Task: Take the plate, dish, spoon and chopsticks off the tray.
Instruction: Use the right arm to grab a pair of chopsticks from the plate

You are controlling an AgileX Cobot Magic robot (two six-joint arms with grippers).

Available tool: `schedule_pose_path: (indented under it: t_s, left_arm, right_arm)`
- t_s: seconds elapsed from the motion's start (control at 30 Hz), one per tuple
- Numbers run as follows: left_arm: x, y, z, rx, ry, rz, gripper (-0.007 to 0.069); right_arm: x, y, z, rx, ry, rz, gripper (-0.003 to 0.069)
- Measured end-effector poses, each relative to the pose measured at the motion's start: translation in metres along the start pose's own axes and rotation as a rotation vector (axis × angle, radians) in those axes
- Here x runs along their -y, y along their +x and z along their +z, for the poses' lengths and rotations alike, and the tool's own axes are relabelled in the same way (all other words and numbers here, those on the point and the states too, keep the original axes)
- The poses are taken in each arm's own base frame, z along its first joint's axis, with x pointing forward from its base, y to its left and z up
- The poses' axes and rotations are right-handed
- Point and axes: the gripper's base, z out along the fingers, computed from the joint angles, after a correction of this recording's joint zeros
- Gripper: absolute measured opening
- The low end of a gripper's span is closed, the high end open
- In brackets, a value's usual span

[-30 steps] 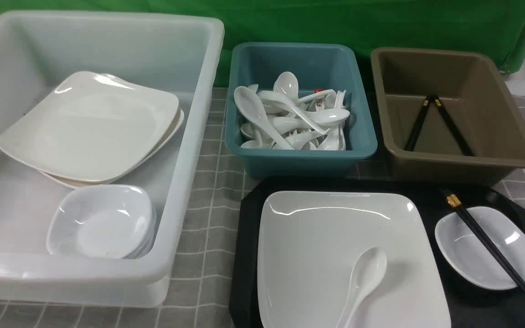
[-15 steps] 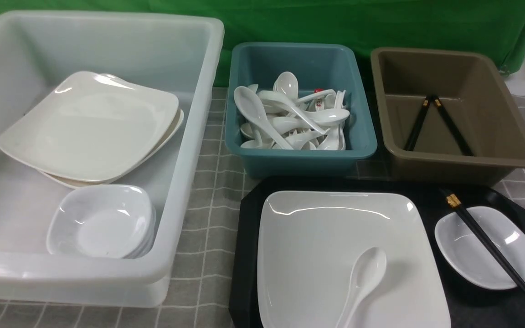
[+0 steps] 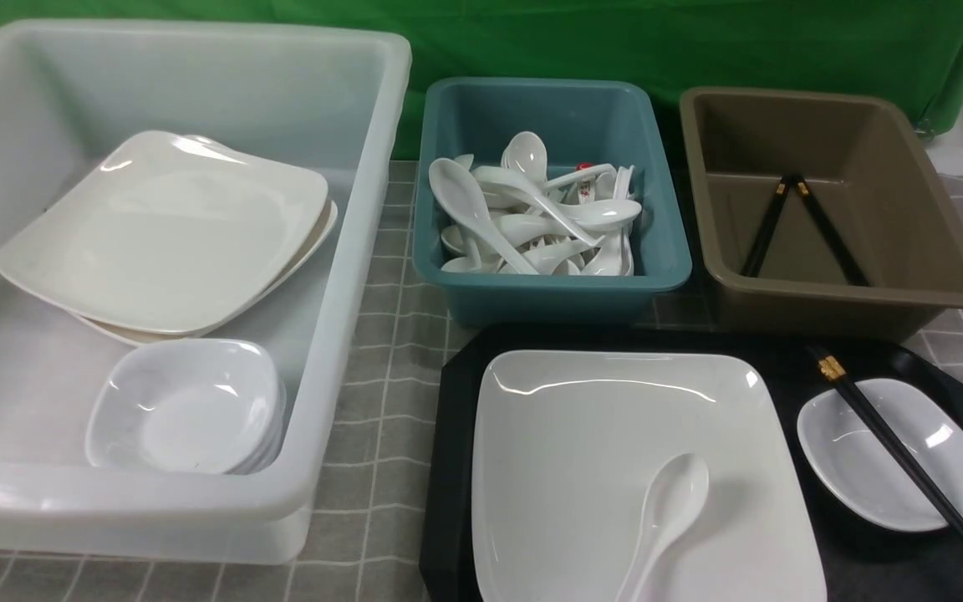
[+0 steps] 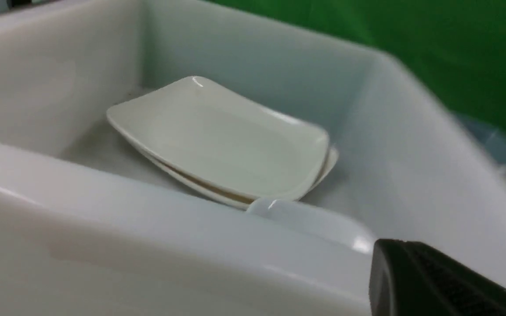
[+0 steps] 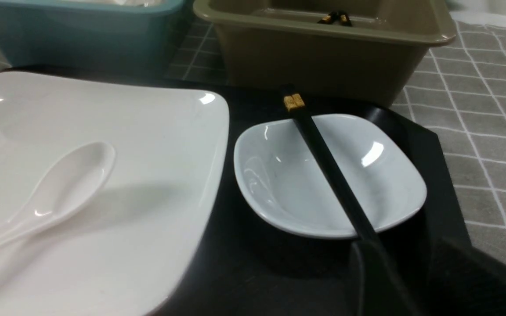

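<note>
nothing is judged cleared yet. on the large black rectangular plastic tray [image 3: 453,468] the big glossy white square plate [image 3: 607,435] is seen with the white soup spoon [image 3: 670,510] lying in it. beside it sits the small white rounded-square dish [image 3: 853,472], across which the pair of thin black gold-banded chopsticks [image 3: 908,462] is laid.

the right gripper [image 5: 400,256] is held low at the near end of the chopsticks, fingers apart, with nothing seen between them; the stick tips are hidden behind one finger. the left gripper [image 4: 389,259] is closed, beside the translucent white bin [image 4: 147,245].

the chopsticks are best taken first. both sticks should be pinched together where the dish's hollow is bridged, then raised straight so that the slippery dish is not dragged. they are best carried to the brown plastic tub [image 3: 924,209], where another pair is kept.
</note>
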Motion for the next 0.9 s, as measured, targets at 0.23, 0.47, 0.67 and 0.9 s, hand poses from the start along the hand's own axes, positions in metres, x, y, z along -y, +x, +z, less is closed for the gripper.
schedule_pose_path:
  t_s: [0.23,0.47,0.67,0.9]
  left_arm:
    - [-0.001,-0.014,-0.001,0.156,0.007,-0.287,0.0007]
    - [0.038,-0.058,-0.007,0.009,0.118,-0.064,0.0007]
    - [0.069,-0.086,0.018,-0.263,0.236,0.170,0.0007]
    - [0.122,-0.092,0.065,-0.568,0.503,0.343,0.0007]
  right_arm:
    - [0.000,0.000,0.000,0.000,0.000,0.000,0.0239]
    - [0.000,0.000,0.000,0.000,0.000,0.000,0.0239]
    - [0.000,0.000,0.000,0.000,0.000,0.000,0.0239]
    - [0.000,-0.002,0.000,0.022,0.000,0.001,0.0239]
